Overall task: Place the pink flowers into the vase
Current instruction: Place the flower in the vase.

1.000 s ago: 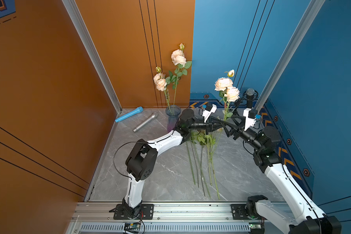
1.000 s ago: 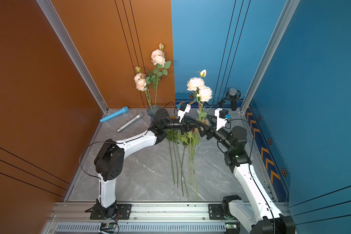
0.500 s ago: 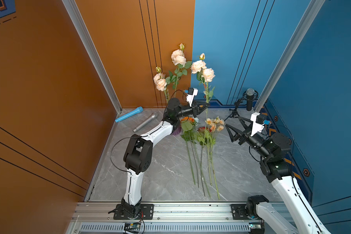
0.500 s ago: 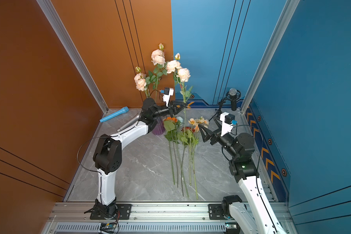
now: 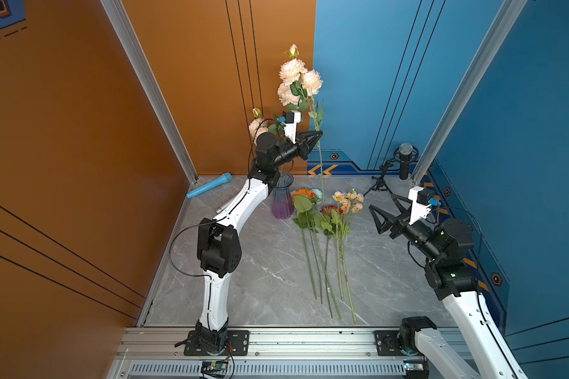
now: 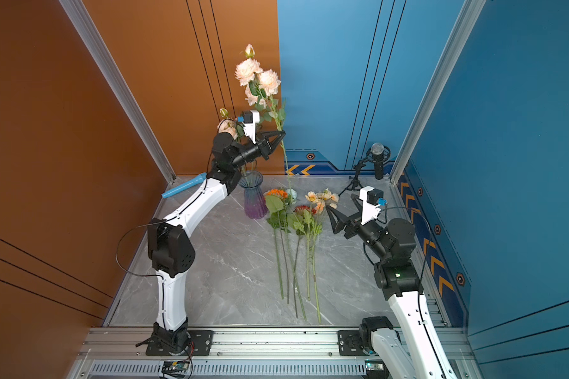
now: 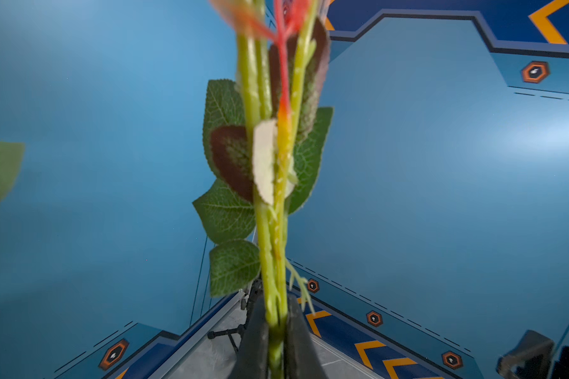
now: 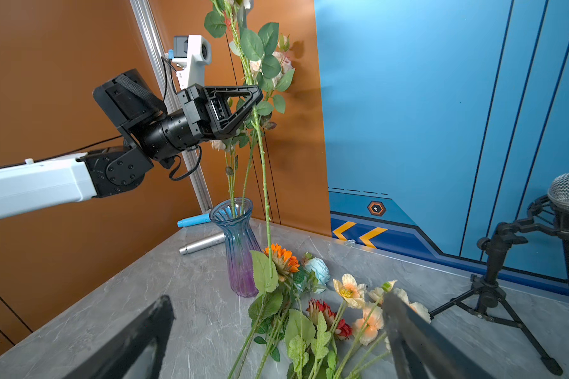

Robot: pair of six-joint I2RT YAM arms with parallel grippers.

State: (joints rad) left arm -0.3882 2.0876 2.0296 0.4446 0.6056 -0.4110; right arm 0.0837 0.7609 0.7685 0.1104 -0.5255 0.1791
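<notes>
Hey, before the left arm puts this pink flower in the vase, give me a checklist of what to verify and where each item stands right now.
1. Grip: left gripper shut on the held pink stem: ok.
2. Stem's lower end over the vase mouth: not ok; it hangs beside the vase, by the loose flowers on the table.
3. Stem end higher than the rim: not ok, it looks lower.
4. Vase upright, two pink stems already inside: ok.
5. Room left in the mouth: cannot tell.
6. Other arm: right gripper open, empty, apart from the vase: ok.
</notes>
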